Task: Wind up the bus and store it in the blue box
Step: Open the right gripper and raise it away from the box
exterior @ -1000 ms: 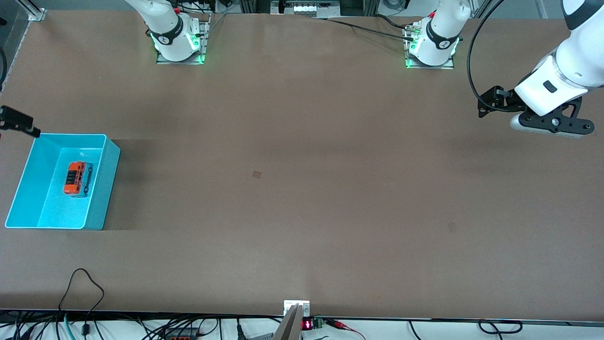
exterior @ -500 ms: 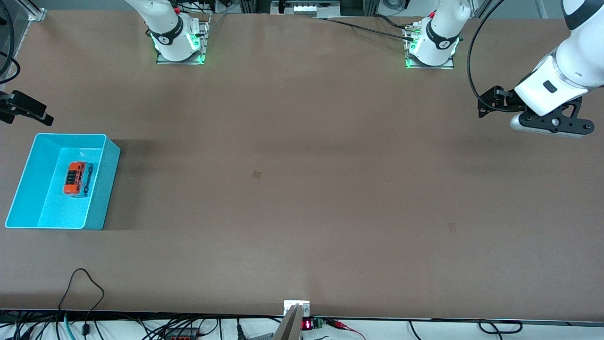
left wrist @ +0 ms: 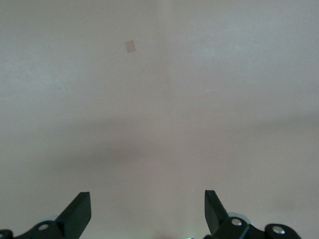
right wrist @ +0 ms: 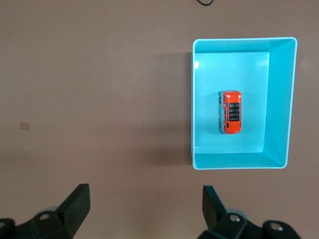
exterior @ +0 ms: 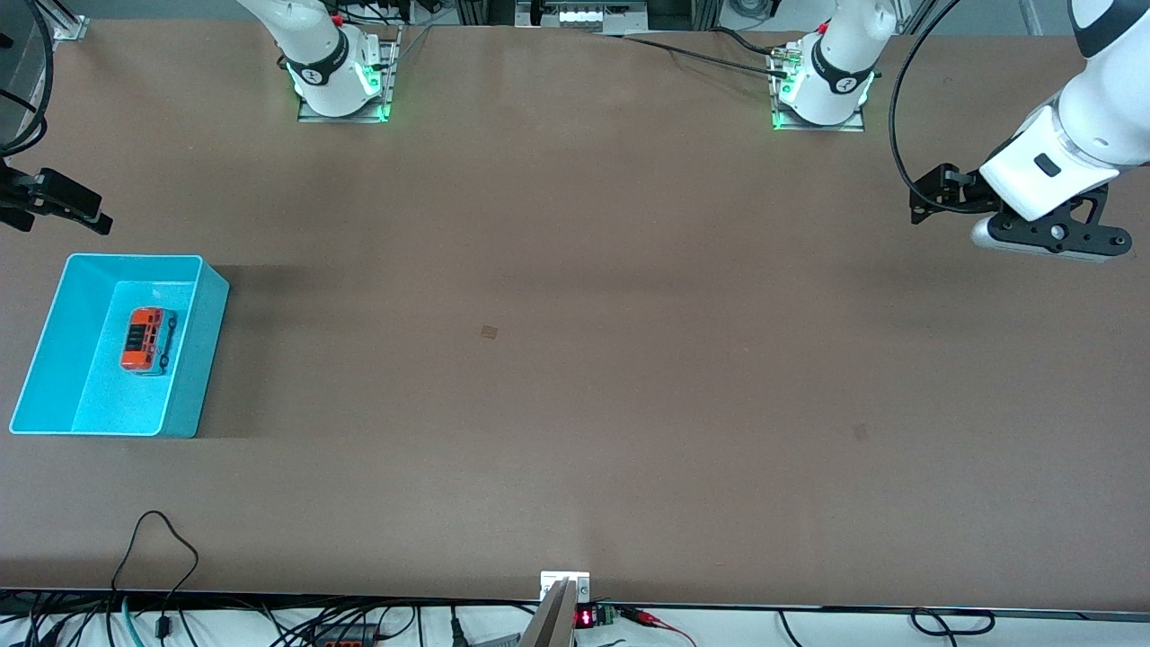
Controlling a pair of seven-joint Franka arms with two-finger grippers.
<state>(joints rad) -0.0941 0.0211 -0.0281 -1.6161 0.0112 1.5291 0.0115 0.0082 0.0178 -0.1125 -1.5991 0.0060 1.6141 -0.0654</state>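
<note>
Brown tabletop: your orange-red toy bus sits inside the blue box, storage apparently done. Right gripper hangs spread and empty above the table beside the box; left gripper, fingers apart, waits at its own end. Next, you need only park both arms.

My right gripper pulls up and away from the box, now clear of its rim.

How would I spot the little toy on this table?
Look to the right arm's end of the brown table for the blue box. Inside, on its floor, lies the bus, small and orange-red with dark roof panels, the only thing in it.
</note>
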